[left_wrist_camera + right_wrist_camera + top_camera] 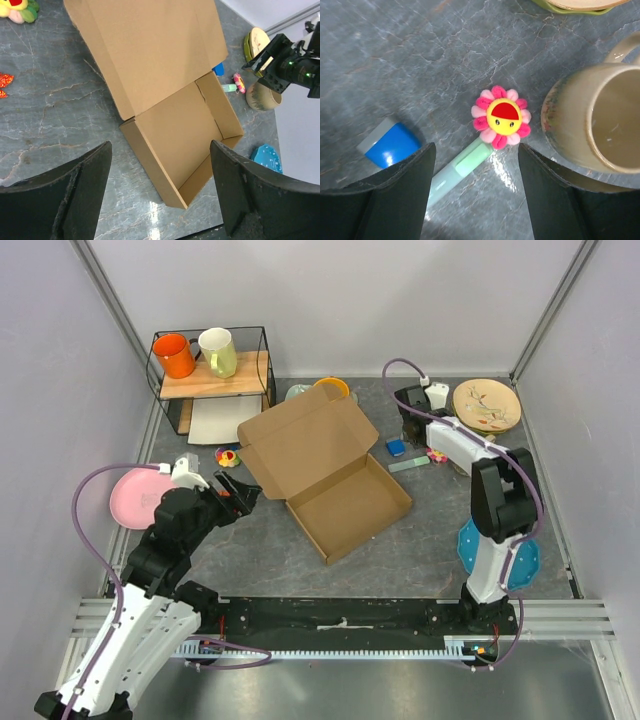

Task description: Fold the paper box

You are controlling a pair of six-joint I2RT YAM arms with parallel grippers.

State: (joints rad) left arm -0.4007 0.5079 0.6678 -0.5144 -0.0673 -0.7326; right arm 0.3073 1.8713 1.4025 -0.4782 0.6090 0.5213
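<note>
the paper box [345, 502] lies open in the middle of the tabletop [250, 550], light, stiff card likely to bend only at its scores, so with my left end effector [238, 490] and right end effector [475, 149] both spread and empty, i'd pinch the far edge of the lid [300, 440].

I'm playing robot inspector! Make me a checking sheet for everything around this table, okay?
Surface: grey marbled table, shiny in spots.
Job's things: paper box, tray formed, lid open, not closed yet.
Clutter: pink plate; orange mug and pale yellow mug on a wire shelf; flower pen; blue block; beige mug; patterned plate.
Grippers: left end effector open, empty, facing the box; right end effector open, empty, above the flower pen.
Cables: left arm cable and right arm cable loop clear of the box.
Surroundings: pale walls, metal frame posts.
</note>
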